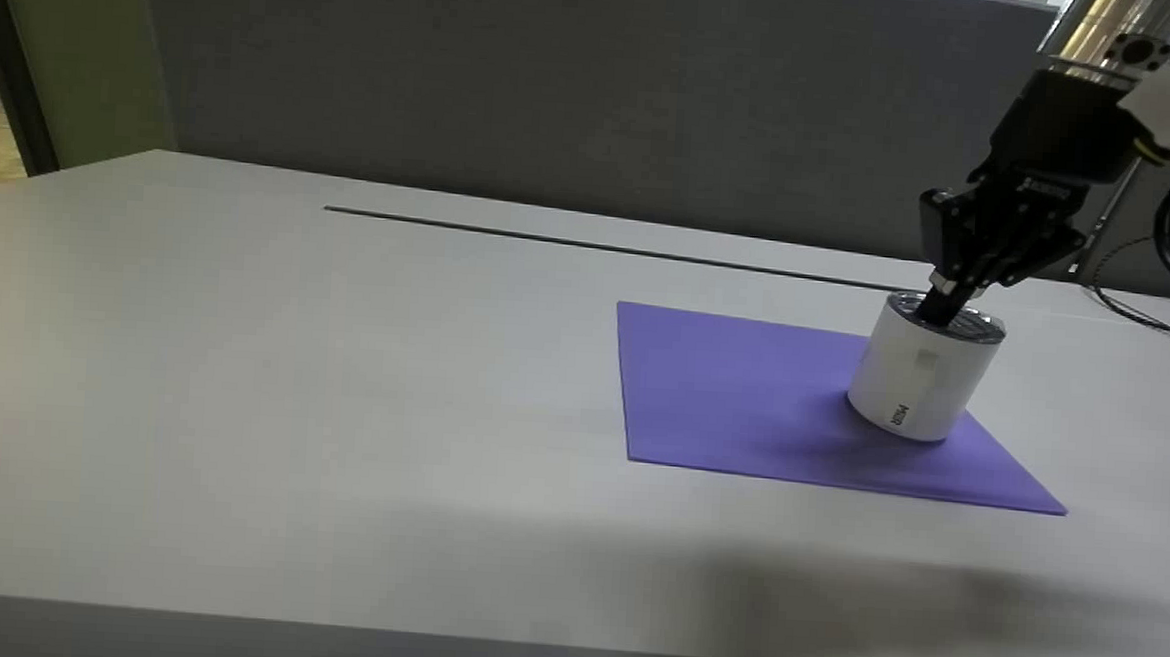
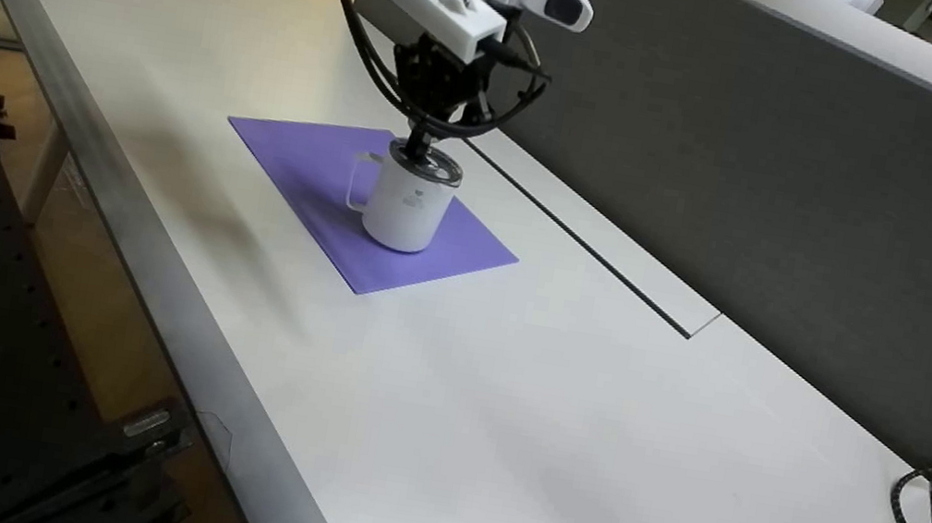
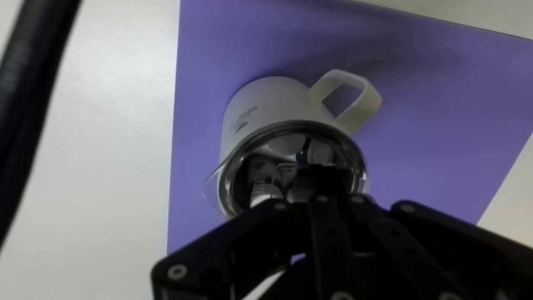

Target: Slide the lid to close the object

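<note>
The object is a white mug (image 1: 918, 381) with a handle, upright on the purple mat; it also shows in an exterior view (image 2: 407, 210) and in the wrist view (image 3: 270, 102). The lid, a glossy clear-grey round top with a silver rim, sits on the mug in both exterior views (image 1: 980, 329) (image 2: 443, 168) and in the wrist view (image 3: 287, 143). My gripper (image 1: 938, 309) points down with its fingertips together at the lid's top, off its centre. In the wrist view the fingers (image 3: 322, 177) cover part of the lid. Any slider piece under the fingertips is hidden.
The purple mat (image 1: 722, 396) lies flat on the white table (image 1: 341, 406). A grey partition (image 1: 558, 87) stands along the back, with a dark slot (image 1: 570, 242) in the table before it. A cable (image 2: 904, 504) lies at the table's corner.
</note>
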Action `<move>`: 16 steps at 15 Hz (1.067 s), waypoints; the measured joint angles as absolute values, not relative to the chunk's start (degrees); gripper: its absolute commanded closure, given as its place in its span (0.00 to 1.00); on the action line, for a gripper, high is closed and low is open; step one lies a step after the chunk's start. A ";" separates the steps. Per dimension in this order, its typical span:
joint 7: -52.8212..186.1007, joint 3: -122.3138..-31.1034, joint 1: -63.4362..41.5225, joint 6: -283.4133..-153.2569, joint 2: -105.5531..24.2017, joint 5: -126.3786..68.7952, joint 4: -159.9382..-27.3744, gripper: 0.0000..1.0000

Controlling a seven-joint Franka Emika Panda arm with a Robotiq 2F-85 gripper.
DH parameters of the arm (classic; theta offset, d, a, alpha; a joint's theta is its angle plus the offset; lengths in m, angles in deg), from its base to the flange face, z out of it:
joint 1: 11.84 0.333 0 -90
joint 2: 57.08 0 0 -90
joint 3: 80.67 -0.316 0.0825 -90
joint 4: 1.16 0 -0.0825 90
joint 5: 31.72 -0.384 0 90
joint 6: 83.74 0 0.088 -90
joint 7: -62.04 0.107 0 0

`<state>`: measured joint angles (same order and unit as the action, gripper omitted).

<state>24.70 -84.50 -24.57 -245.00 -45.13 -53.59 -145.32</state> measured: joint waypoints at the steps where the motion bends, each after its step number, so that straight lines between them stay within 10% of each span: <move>1: 24.54 -84.61 -24.70 -245.00 -45.12 -54.18 -145.32 1.00; 16: 22.76 -84.93 -24.69 -247.43 -45.02 -55.09 -145.47 1.00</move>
<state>22.76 -84.93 -24.69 -247.43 -45.02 -55.09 -145.47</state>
